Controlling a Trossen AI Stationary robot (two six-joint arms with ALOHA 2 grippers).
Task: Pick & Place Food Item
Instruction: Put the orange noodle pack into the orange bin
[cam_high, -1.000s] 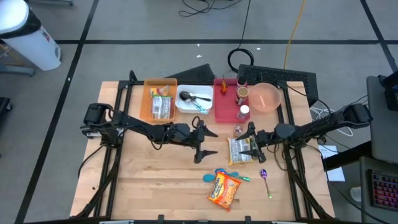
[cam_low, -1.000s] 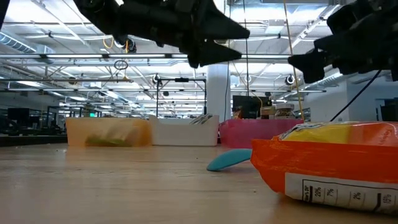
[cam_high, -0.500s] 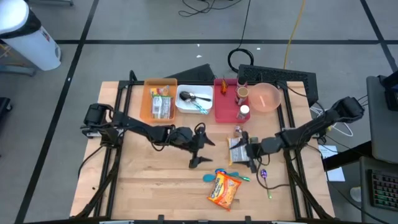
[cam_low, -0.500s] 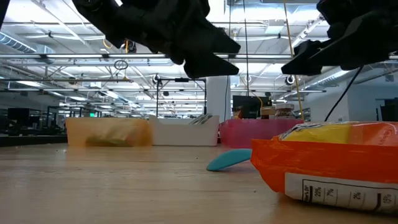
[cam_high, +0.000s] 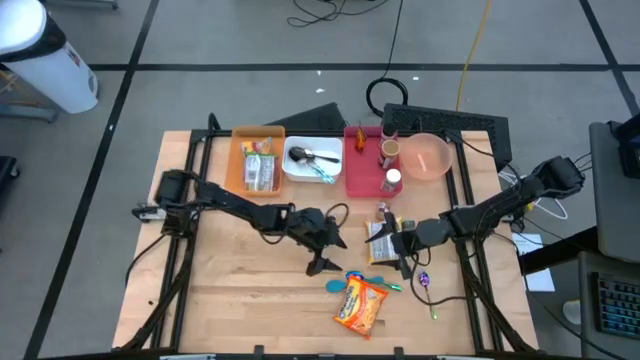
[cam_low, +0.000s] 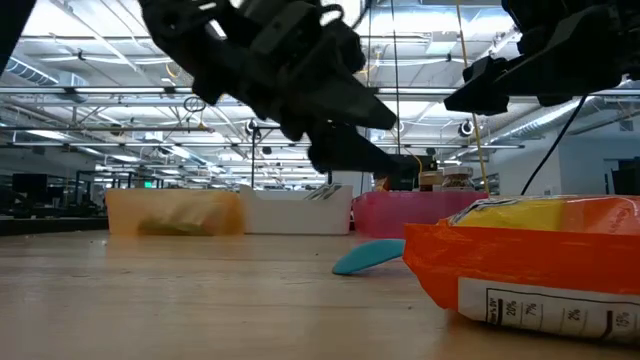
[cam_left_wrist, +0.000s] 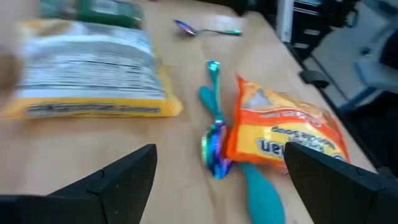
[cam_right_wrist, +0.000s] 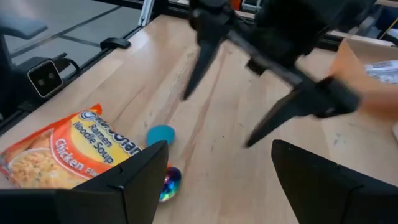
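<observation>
An orange ramen packet (cam_high: 360, 306) lies flat on the wooden table near its front edge; it also shows in the left wrist view (cam_left_wrist: 285, 133) and the low view (cam_low: 530, 258). A yellow food packet (cam_high: 381, 237) lies flat farther back. My left gripper (cam_high: 329, 255) hangs open above the table, just left of the ramen packet, slanting down toward it, fingers (cam_left_wrist: 118, 180) wide apart. My right gripper (cam_high: 399, 252) hovers open over the yellow packet's near edge, nothing between its fingers (cam_right_wrist: 127, 180).
A teal spoon (cam_high: 367, 279) and an iridescent spoon (cam_left_wrist: 214, 149) lie against the ramen packet's far edge; a purple spoon (cam_high: 427, 291) lies to its right. Orange (cam_high: 256, 160), white (cam_high: 312, 160) and red (cam_high: 365, 172) bins and a pink bowl (cam_high: 428, 156) line the far edge.
My left gripper has sunk and tipped downward, moving toward the table's near edge and the ramen packet. My right gripper has swung toward the near edge along the yellow packet and levelled out. Both stay open; no object has moved.
</observation>
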